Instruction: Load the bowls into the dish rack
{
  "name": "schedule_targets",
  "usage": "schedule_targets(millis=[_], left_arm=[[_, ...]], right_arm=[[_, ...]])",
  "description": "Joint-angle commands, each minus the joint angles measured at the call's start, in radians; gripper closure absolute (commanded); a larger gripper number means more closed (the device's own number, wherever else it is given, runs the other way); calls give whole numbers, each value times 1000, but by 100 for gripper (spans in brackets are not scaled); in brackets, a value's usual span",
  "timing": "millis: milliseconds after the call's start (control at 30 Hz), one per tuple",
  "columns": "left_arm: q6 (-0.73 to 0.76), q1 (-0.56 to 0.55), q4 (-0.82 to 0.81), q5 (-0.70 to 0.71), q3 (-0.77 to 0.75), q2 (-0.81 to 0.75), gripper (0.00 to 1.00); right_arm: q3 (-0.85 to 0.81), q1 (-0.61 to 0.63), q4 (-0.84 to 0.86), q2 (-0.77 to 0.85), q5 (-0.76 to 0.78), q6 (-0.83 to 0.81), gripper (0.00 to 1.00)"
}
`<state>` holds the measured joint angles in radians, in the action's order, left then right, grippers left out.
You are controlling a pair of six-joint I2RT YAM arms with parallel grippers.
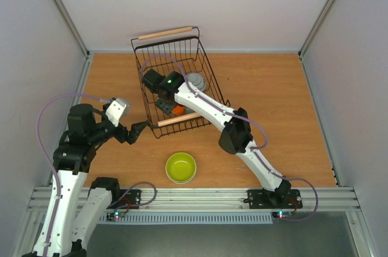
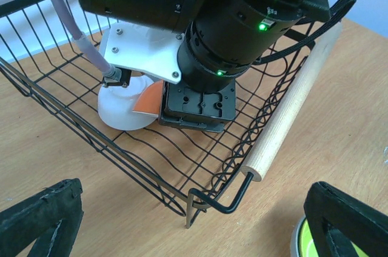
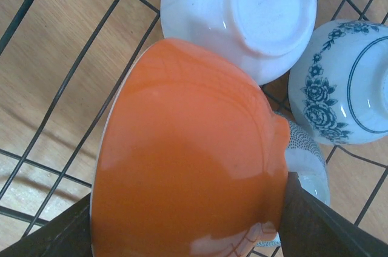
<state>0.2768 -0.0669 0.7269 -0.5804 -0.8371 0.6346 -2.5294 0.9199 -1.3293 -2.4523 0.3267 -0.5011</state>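
**Orange bowl, held inside the rack**

My right gripper (image 3: 188, 228) pinches the glossy orange ceramic bowl (image 3: 188, 148) inside the black wire dish rack (image 1: 145, 81), beside a plain white bowl (image 3: 254, 14) and a blue-and-white floral bowl (image 3: 345, 87). My left gripper (image 1: 140, 128) hovers with jaws spread outside the rack, near the round yellow-green bowl (image 1: 181, 167) on the wooden table (image 1: 273, 87).

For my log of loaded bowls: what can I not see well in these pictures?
- Top view: the right arm covers part of the dish rack; bowl count inside unclear.
- Right wrist view: the orange bowl hides most of the speckled bowl.
- Left wrist view: bottom edge cuts the yellow-green bowl.
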Motion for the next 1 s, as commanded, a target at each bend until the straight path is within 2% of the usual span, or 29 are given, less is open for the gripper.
schedule_targets(millis=[0,167,200,233,300,433,967], left_arm=[[3,-1,-48,-18,9,0,1],[4,-1,-47,-19,9,0,1],[4,-1,-46,-19,9,0,1],[5,-1,-46,-20,9,0,1],[6,-1,-47,-22,9,0,1],[7,-1,-45,-21,9,-1,1],[9,-1,-40,-18,6,-7,1]], right_arm=[[-78,7,-63,-45,54,-28,92],[-79,14,-70,-47,34,-26,40],[-78,16,-67,-45,31,-28,25],[-78,17,-66,-42,28,-27,17],[-76,20,-63,-36,15,-28,9],[-72,28,-59,-27,-7,-28,2],[-56,40,-36,3,-144,-35,1]])
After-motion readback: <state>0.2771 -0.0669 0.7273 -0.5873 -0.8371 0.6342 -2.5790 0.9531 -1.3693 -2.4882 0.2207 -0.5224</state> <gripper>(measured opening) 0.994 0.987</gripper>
